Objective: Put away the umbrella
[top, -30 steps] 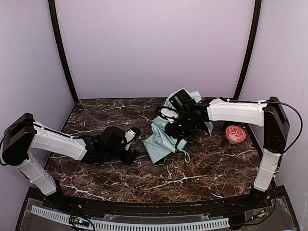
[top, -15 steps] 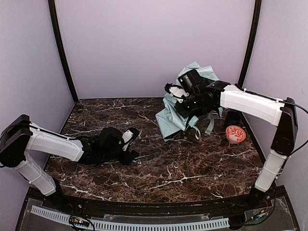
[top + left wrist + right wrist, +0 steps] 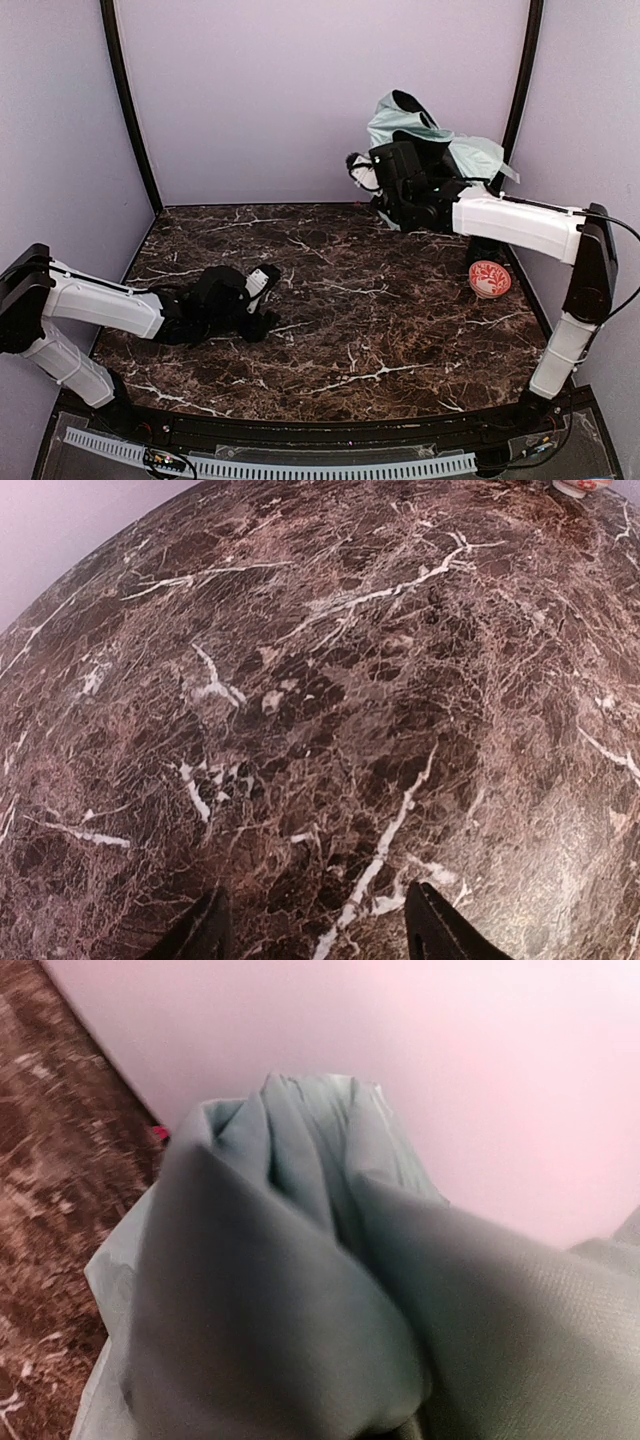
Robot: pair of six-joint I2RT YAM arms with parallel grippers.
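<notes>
Two things, spotter: where is the umbrella (image 3: 428, 130), and what is each hand doing?

Operator, on your overhead view the umbrella hangs clear of the table (image 3: 400, 330) at about one o'clock, close against the back wall. It is a loose bundle of mint-green fabric with a black patch at its top. Your right gripper (image 3: 408, 178) sits just under it. Its fingertips are buried in the cloth, so you cannot see them, but it is clamped on the umbrella. Your right wrist view shows only blurred folds of that fabric, with the wall behind and a strip of marble at nine o'clock.

And the left?

Your left gripper (image 3: 266, 300) lies low at eight o'clock, well apart from the umbrella, jaws parted and holding nothing. In your left wrist view only its two dark fingertips (image 3: 205, 932) show, cut off by the bottom edge, over the marble. An orange-and-white patterned bowl (image 3: 490, 278) stands at three o'clock. A dark shape just behind it is half hidden by the right arm, and you cannot tell what it is. The umbrella's handle and strap cannot be made out.
</notes>
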